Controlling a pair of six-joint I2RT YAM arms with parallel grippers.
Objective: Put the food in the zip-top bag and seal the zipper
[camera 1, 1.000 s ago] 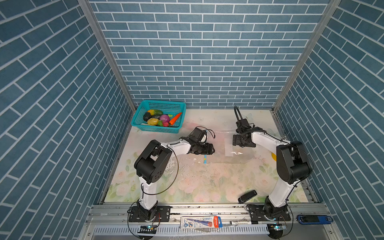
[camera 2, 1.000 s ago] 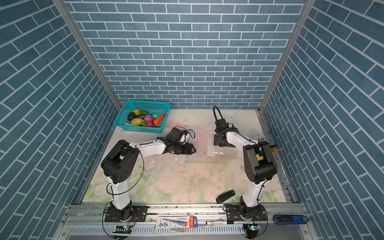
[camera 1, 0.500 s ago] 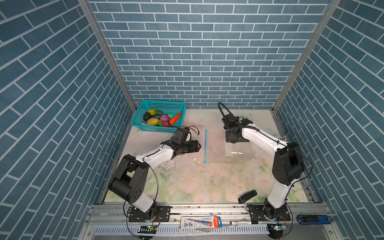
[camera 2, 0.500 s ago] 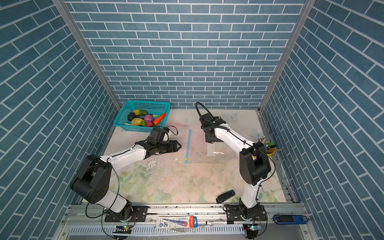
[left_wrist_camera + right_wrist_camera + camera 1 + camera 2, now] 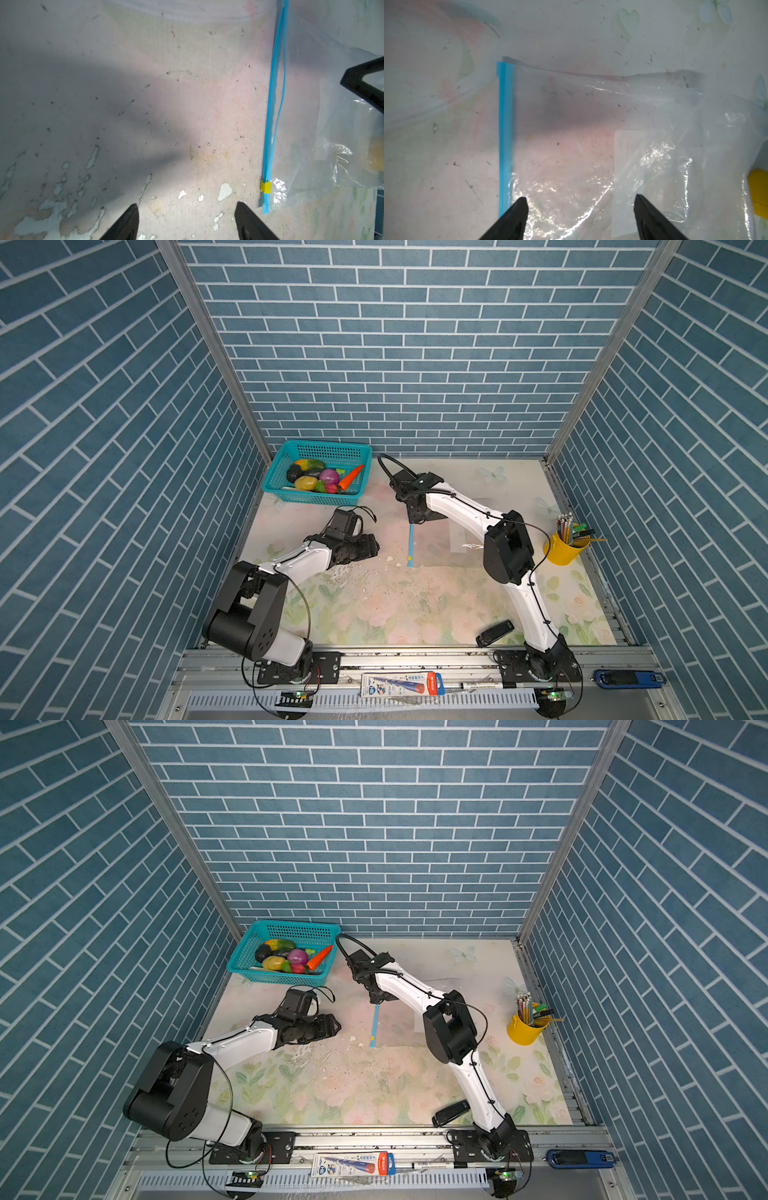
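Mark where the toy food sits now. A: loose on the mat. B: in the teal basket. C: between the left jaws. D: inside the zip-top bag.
B: the food lies piled in the teal basket, well apart from the zip-top bag.

Two arms, each ending in one pair of fingers: left fingers (image 5: 124,224) and right fingers (image 5: 512,220).

Under the right fingers lies one zip-top bag (image 5: 571,124), with:
- one zipper (image 5: 272,104)
- one yellow slider (image 5: 265,186)
- one white label (image 5: 629,166)

Beyond the left fingers, one teal basket (image 5: 311,497) holds the food (image 5: 306,482), with six pieces clear:
- one carrot (image 5: 320,958)
- one onion (image 5: 297,957)
- one yellow fruit (image 5: 273,962)
- one cucumber (image 5: 280,945)
- one eggplant (image 5: 262,952)
- one red pepper (image 5: 298,968)

Small green bits are too small to count.

Well behind the right fingers stands one yellow cup (image 5: 563,549), its pencils too bunched to count. One black object (image 5: 494,632) lies on the bench (image 5: 374,605). Past the bench's near edge are one blue device (image 5: 627,678) and one packet (image 5: 401,684).
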